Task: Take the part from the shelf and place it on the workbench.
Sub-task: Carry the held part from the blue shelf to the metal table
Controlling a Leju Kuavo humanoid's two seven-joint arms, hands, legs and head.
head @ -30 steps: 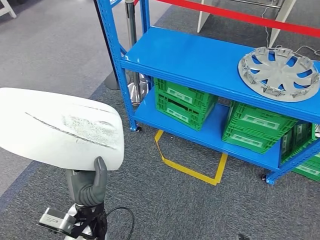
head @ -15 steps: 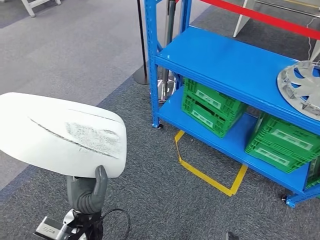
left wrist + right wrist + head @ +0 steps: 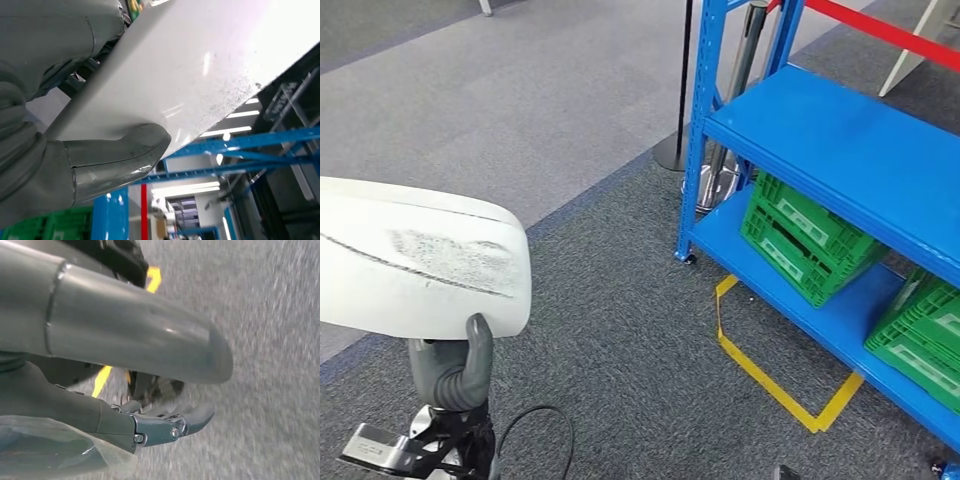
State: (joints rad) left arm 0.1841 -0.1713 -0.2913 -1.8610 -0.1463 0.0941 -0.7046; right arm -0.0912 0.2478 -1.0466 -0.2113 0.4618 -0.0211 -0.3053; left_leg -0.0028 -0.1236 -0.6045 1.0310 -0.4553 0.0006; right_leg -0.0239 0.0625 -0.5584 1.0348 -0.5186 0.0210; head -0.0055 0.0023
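A blue metal shelf [image 3: 848, 150] stands on grey carpet [image 3: 622, 330], with green crates [image 3: 803, 235] on its lower level; their white labels are too small to read. Yellow tape [image 3: 773, 385] marks the floor beside it. A large white part [image 3: 410, 260], smooth and rounded, scuffed grey along one dark line, is held up at the left, away from the shelf. The left hand [image 3: 452, 370] grips its lower edge. The right hand [image 3: 166, 420] hangs over carpet, fingers apart, holding nothing.
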